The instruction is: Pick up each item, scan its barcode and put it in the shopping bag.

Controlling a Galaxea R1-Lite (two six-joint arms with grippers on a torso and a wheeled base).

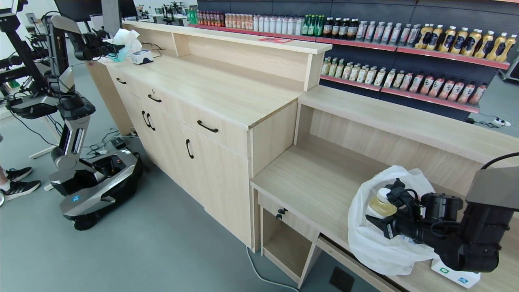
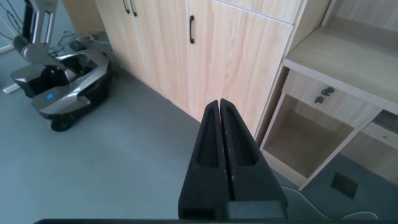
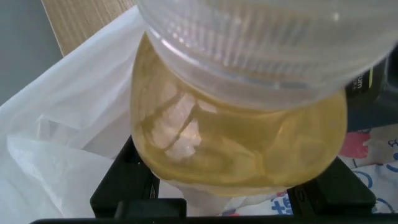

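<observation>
nearest, at the right end of the low counter [image 1: 316, 182], a small white box [image 1: 454, 278], likely the scanner, lies just beside the shopping bag [image 1: 377, 251]. the right gripper [image 1: 383, 207] is clamped on the bottle [image 1: 380, 205] of yellow liquid, held at the bag's open mouth. to finish well, the robot should lower the bottle inside until the counter bears it, then let go, and draw out without snagging the thin film. the left gripper [image 2: 219, 107] hangs over the floor to the left, fingers pressed together on nothing. the shelves [image 1: 405, 40] beyond carry more bottles.
</observation>
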